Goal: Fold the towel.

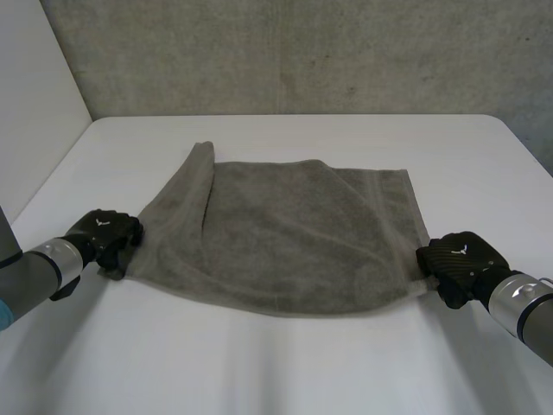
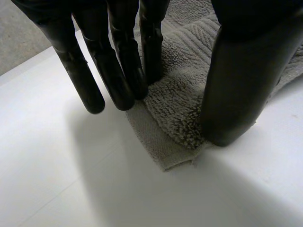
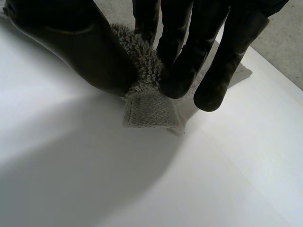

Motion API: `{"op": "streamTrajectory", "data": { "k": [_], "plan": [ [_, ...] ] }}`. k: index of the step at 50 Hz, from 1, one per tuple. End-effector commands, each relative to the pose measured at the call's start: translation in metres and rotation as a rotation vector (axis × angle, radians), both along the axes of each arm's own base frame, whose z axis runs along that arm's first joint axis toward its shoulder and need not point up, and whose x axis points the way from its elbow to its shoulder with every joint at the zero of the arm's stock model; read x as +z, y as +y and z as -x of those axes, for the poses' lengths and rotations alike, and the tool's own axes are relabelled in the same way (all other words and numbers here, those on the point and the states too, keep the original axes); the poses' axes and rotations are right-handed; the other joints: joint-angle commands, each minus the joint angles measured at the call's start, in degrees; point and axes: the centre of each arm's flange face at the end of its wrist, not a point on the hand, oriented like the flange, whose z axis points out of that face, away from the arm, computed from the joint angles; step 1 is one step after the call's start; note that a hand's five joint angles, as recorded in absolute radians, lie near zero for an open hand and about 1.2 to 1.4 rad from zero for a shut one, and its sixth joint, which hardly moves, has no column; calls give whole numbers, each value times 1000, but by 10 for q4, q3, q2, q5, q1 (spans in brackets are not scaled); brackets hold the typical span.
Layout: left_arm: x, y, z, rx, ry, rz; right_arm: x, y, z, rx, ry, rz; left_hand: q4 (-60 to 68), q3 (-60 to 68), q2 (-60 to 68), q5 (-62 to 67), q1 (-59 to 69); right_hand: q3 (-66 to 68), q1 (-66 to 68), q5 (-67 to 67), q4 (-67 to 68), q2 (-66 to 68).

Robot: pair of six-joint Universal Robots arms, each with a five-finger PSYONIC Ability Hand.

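- A grey terry-cloth towel (image 1: pixel 285 242) lies spread across the middle of the white counter (image 1: pixel 276 363), with its long side running from one arm to the other.
- The towel's left part is turned over onto itself, making a long diagonal fold that runs from the far edge down toward the near-left corner. The rest lies in a single, slightly rumpled layer.
- The black left hand (image 1: pixel 111 235) sits at the towel's near-left corner, and the grey forearm reaches in from the counter's near-left side.
- In the left wrist view, the left hand (image 2: pixel 118 56) has straight fingers pointing down. Some fingertips (image 2: pixel 151 71) rest on the towel (image 2: pixel 175 104) and others touch bare counter just beside it. The thumb (image 2: pixel 236 85) stands on the cloth apart from the fingers. The corner lies flat between them, so the hand is open and pressing rather than gripping.
- The black right hand (image 1: pixel 458 259) sits at the towel's near-right corner.
- In the right wrist view, the right hand (image 3: pixel 189 47) is closed on the towel (image 3: pixel 151 111). The thumb (image 3: pixel 71 42) and the fingers squeeze a raised ridge of terry between them. The flat woven hem of the corner sticks out past the fingertips onto the counter.
- A grey concrete wall (image 1: pixel 302 52) stands behind the counter's far edge.
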Motion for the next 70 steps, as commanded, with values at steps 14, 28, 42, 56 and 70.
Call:
{"op": "streamTrajectory", "data": {
  "k": [14,28,42,56,70],
  "plan": [
    [10,1,2,0,11,19,-1,5,-5,18,5,-4,197,200,200,261,318,19,35,33,28,38],
    [23,6,7,4,67,28,-1,6,-5,18,5,-5,197,200,200,261,318,19,35,33,28,38],
    [25,26,-4,29,68,0,-2,7,-5,22,4,-8,-420,-417,-417,-356,-299,19,35,33,28,38],
    [12,16,-31,46,-46,49,-3,9,-7,39,24,-2,-336,-333,-333,-272,-215,19,35,33,28,38],
    [4,10,-29,35,-48,41,-4,11,-8,46,31,-1,-331,-328,-328,-267,-210,19,35,33,28,38]
  ]
}}
